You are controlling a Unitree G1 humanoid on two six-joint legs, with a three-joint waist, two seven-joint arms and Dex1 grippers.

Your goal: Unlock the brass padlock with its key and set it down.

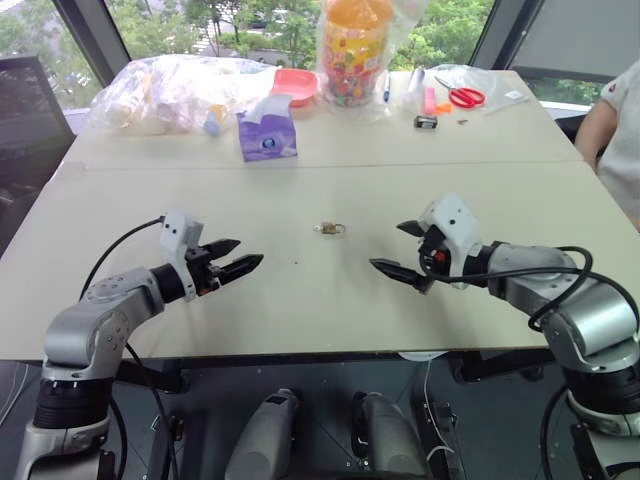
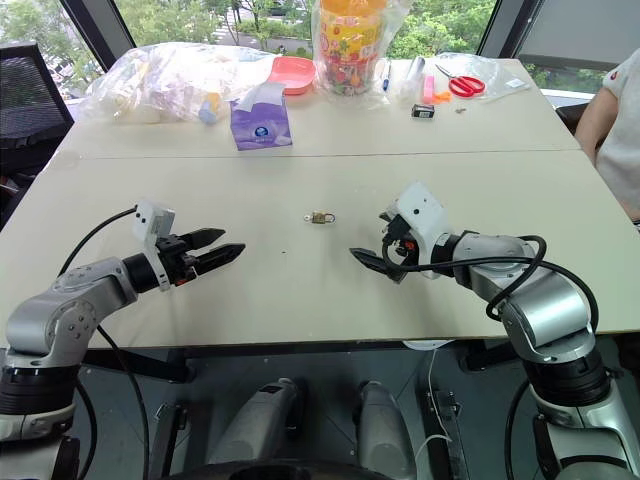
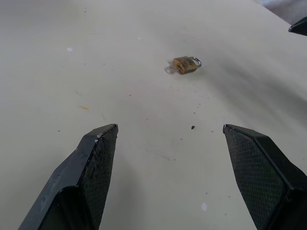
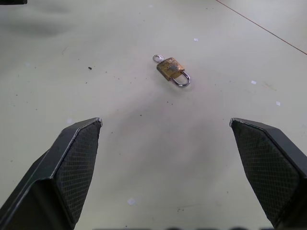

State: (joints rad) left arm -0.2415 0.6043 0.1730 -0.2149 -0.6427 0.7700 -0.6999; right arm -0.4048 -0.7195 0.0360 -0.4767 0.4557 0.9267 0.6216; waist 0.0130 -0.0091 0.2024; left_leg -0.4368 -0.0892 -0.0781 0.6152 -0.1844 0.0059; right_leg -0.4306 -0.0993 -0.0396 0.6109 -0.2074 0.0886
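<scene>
The brass padlock lies flat on the pale table, midway between my two arms, its silver shackle closed. A small silver key head sticks out of the end of the body opposite the shackle. My left gripper hovers open to the left of the lock, pointing toward it with nothing between its fingers. On the lock's right, my right gripper is also open wide and empty. Each wrist view has the padlock ahead of its fingers, well beyond the tips.
At the table's far edge lie plastic bags, a purple pack, a red dish, a tall orange snack bag, red scissors and a small black object. A person sits at the right.
</scene>
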